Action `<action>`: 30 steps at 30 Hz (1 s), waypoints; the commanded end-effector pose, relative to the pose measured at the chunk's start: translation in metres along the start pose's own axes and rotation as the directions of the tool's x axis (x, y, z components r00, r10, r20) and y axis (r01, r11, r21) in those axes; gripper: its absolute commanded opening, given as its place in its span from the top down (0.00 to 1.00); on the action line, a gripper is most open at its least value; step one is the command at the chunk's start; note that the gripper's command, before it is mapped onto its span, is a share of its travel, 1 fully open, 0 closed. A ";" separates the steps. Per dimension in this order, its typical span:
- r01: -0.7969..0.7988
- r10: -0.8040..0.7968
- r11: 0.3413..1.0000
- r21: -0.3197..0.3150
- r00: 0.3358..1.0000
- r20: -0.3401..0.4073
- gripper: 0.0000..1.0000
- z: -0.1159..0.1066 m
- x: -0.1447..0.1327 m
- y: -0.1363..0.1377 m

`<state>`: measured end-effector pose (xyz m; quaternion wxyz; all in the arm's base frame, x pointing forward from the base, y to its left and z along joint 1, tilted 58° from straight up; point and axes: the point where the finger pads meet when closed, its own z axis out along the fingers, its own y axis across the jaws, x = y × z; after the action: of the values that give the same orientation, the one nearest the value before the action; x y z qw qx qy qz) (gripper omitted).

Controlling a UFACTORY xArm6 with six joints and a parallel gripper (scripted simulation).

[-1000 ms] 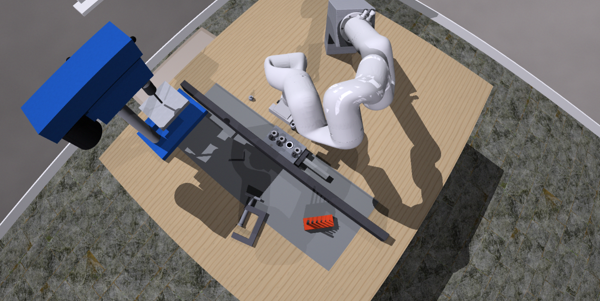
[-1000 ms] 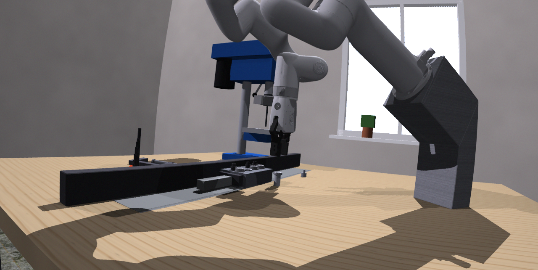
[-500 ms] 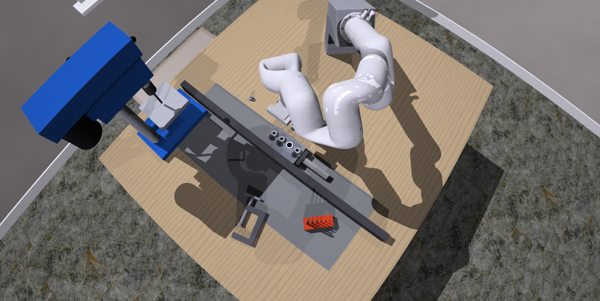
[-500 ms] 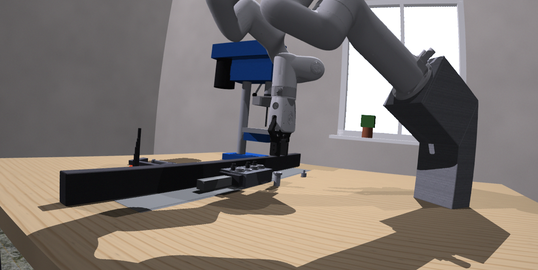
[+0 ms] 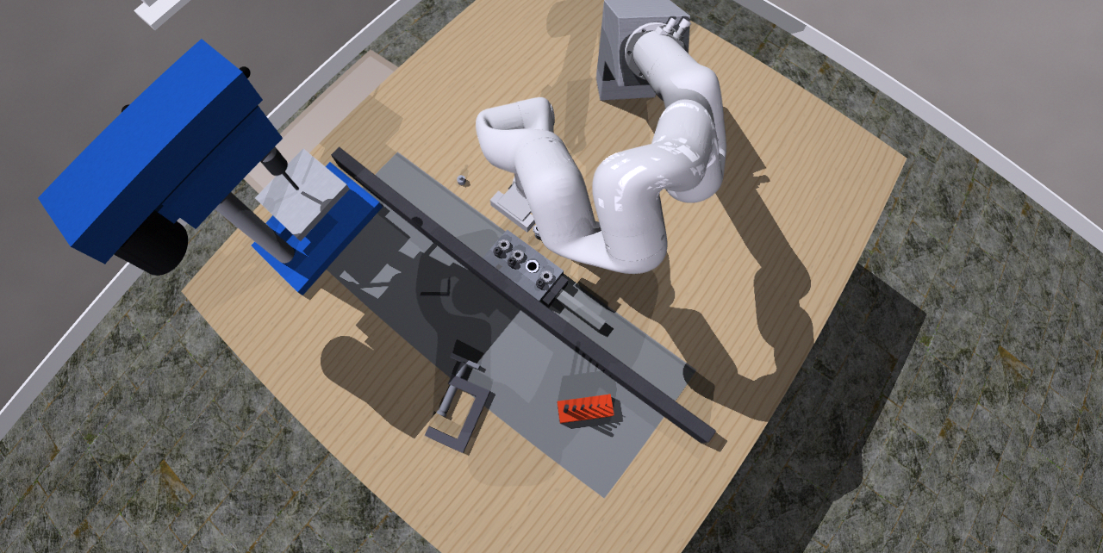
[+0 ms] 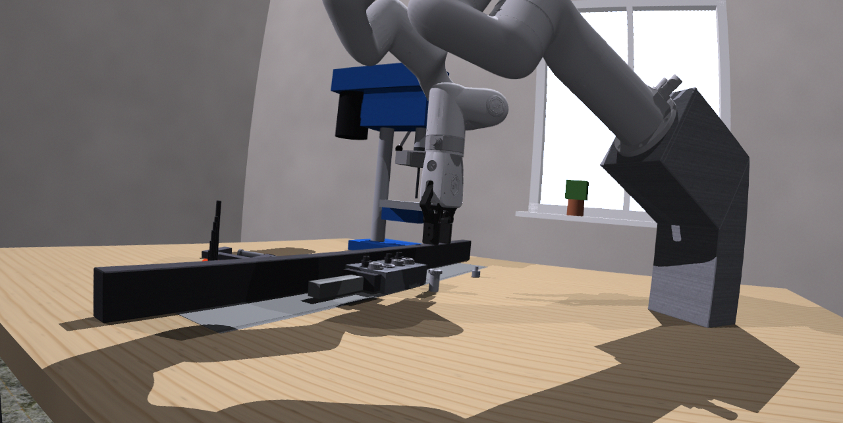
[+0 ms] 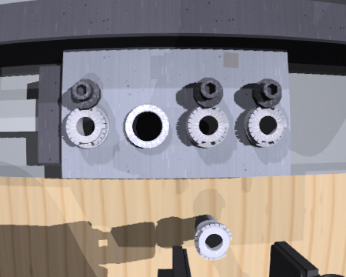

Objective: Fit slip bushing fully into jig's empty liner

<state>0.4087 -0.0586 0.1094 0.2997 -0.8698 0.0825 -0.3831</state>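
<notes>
The jig's sliding plate point(image 7: 173, 113) lies against the long dark rail point(image 5: 524, 295). It carries three fitted bushings and one empty liner point(image 7: 147, 126), second from the left in the wrist view; the liner also shows in the top view point(image 5: 532, 265). The loose slip bushing point(image 7: 213, 239) stands upright on the wooden table just in front of the plate, also seen in the exterior view point(image 6: 435, 276). My gripper point(image 7: 234, 272) point(image 6: 436, 231) hangs above the bushing, pointing down, fingers half apart and empty. The bushing lies a little beyond and left of the midpoint between the fingertips.
The pusher bar point(image 5: 582, 307) sits against the plate's end along the rail. A blue drill press point(image 5: 154, 148) stands at the rail's far end. A grey clamp point(image 5: 460, 411) and a red drill index point(image 5: 586, 408) lie beyond the rail. A small nut point(image 5: 461, 180) lies on the wood.
</notes>
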 end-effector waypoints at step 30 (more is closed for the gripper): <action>0.001 -0.001 1.000 0.000 1.000 -0.003 0.50 0.017 -0.001 0.000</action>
<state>0.4184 -0.0517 0.1011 0.2998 -0.8696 0.0822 -0.3837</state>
